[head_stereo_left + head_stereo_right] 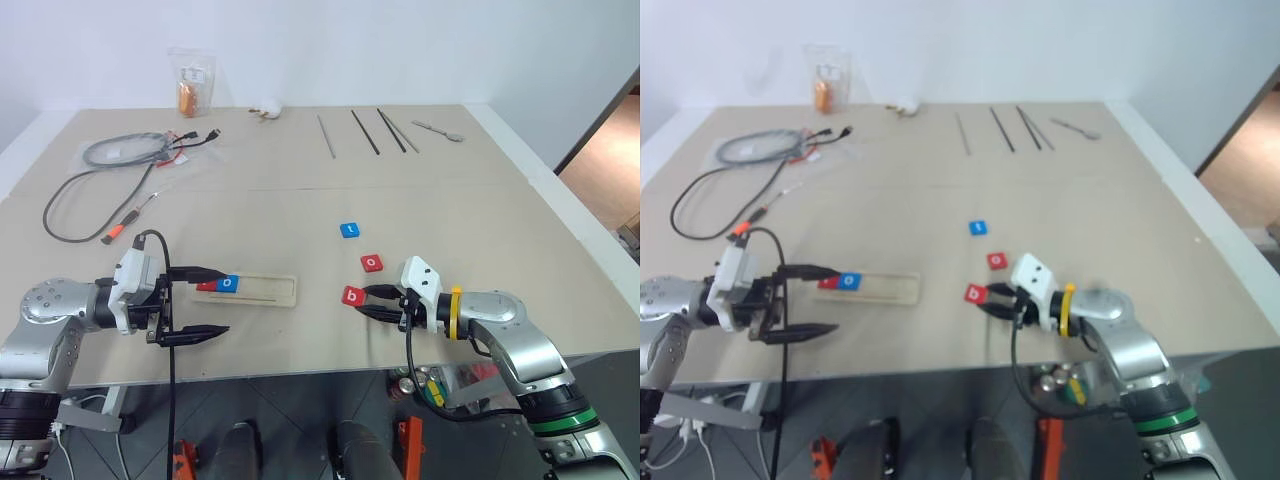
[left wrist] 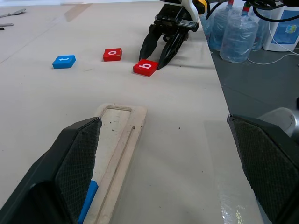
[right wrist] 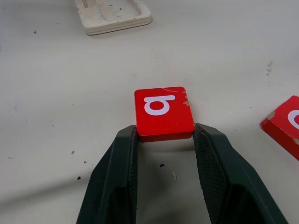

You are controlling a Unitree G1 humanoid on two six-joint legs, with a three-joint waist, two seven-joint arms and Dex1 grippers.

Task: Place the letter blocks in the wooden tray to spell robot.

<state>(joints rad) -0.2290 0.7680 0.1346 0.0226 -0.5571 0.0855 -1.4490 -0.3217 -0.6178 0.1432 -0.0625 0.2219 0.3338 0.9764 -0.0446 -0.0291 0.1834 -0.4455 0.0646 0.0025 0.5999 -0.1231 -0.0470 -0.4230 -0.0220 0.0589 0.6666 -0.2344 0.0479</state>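
The pale wooden tray (image 1: 265, 291) lies near the table's front left, with a red block (image 1: 207, 286) and a blue o block (image 1: 230, 283) at its left end. My left gripper (image 1: 207, 301) hovers open at that end, one finger over the tray and one in front of it. On the table to the right of the tray lie a blue t block (image 1: 349, 230), a red o block (image 1: 372, 263) and a red b block (image 3: 163, 112). My right gripper (image 3: 164, 134) is low on the table, its fingertips pressed against both sides of the b block's near edge.
Grey cables (image 1: 115, 152) and a small red-tipped tool (image 1: 118, 230) lie at the back left. A clear bag (image 1: 192, 85), thin dark rods (image 1: 365, 131) and a spoon (image 1: 440, 128) sit along the far edge. The table's front edge runs just below both grippers.
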